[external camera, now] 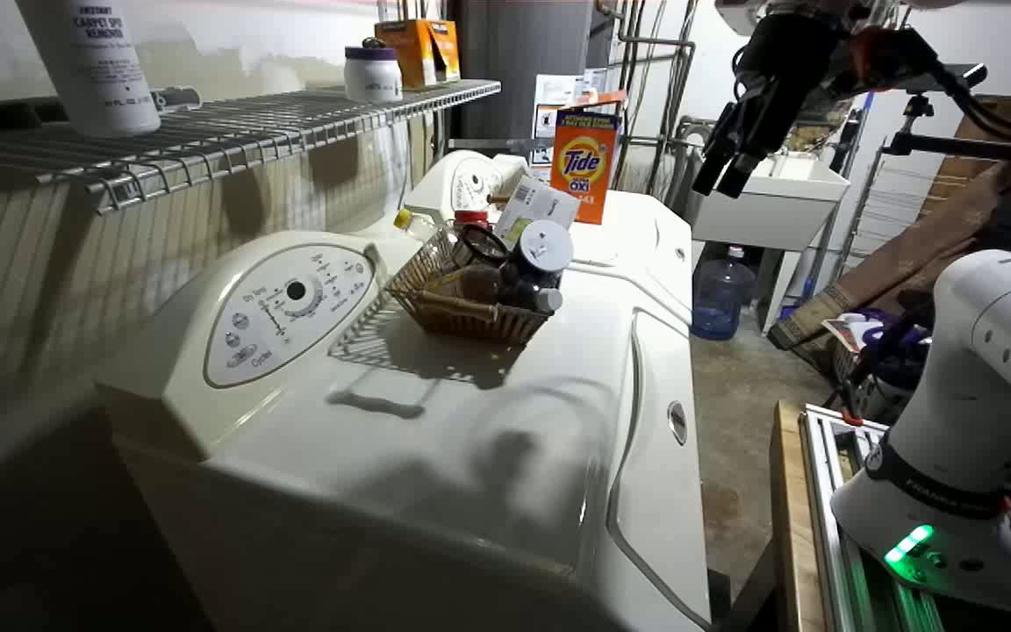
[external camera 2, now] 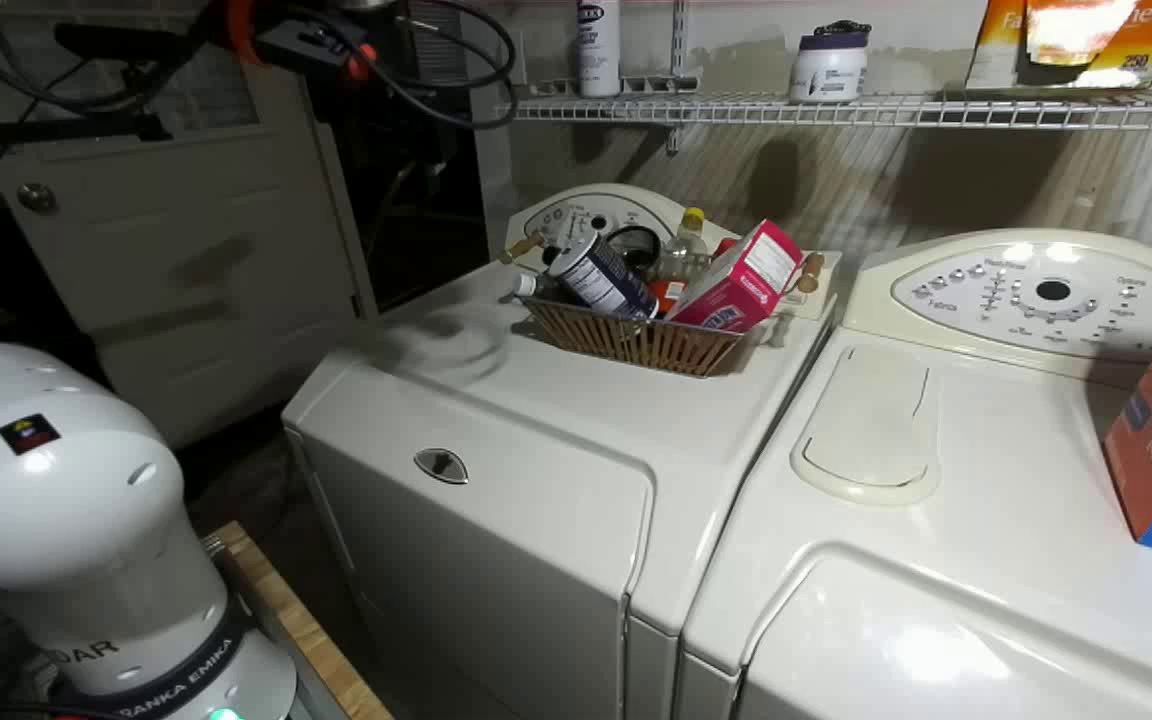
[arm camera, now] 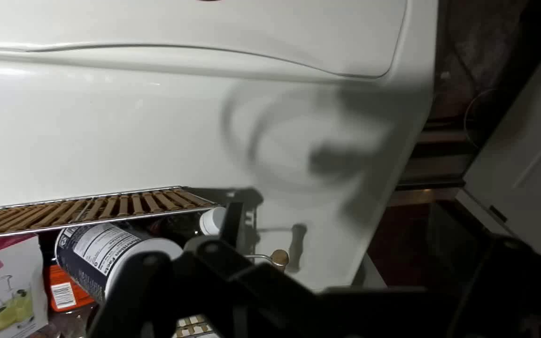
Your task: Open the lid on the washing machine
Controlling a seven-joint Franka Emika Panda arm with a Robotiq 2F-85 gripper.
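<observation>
Your claw (external camera: 718, 181) hangs released above the dryer (external camera 2: 496, 570), whose white surface (external camera: 374, 448) carries a loaded basket (external camera 2: 636, 340). Just beside stands your washing machine (external camera 2: 1026, 430), its rounded lid (external camera 2: 866, 415) down, an orange detergent box (external camera: 589, 167) on top. A wire shelf (external camera 2: 921, 112) runs above and behind both; farther off you see a water jug (external camera: 721, 298) on the floor (external camera: 729, 404) and a sink (external camera: 760, 219).

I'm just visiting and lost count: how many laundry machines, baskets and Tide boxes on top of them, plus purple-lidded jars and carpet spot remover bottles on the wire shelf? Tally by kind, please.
Washing machine and dryer: 2
Slatted basket: 1
Tide box: 1
Purple-lidded jar: 1
Carpet spot remover bottle: 1
Total: 6
</observation>
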